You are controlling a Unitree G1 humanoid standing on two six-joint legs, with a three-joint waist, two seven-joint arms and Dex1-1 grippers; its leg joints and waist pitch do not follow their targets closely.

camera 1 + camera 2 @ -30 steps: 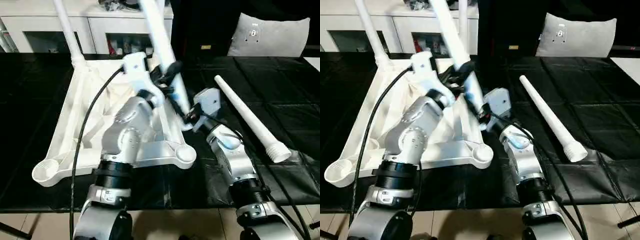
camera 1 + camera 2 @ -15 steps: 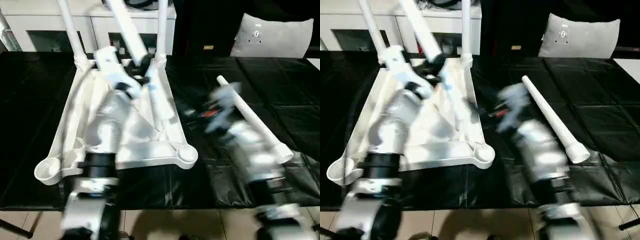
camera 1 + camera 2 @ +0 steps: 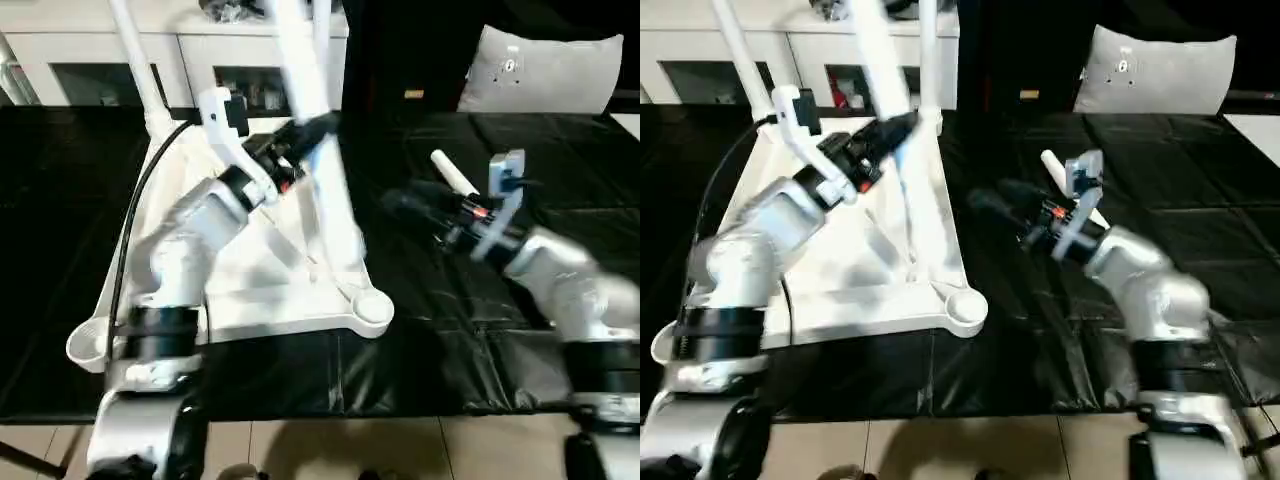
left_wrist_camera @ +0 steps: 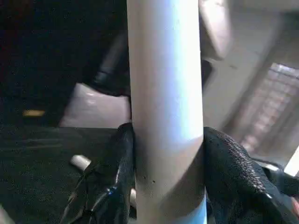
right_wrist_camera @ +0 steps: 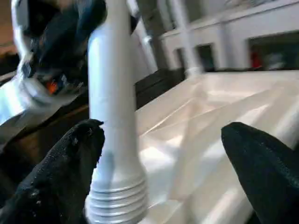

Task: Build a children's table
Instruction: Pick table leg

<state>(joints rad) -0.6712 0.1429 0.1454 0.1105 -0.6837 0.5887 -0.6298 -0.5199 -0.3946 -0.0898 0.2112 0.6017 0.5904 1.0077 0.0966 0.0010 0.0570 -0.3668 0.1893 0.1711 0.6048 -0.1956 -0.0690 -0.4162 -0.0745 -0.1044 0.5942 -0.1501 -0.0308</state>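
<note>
On the black-covered work surface, seen from the head, the upturned table top lies under the left gripper, which clamps a white leg above it. Along the left wrist, both black fingers press that leg; along the right wrist, the right gripper stands wide open, beside the leg's threaded end

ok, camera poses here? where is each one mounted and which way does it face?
Left eye and right eye views: stereo pair on the head, facing forward and down at the upturned white plastic square tabletop; both silver forearms show.
Left wrist view: looks along the left gripper, clamped on a white tapered round leg.
Right wrist view: looks between the right gripper's open fingers at that leg's threaded end.
Shared: the held leg.
</note>
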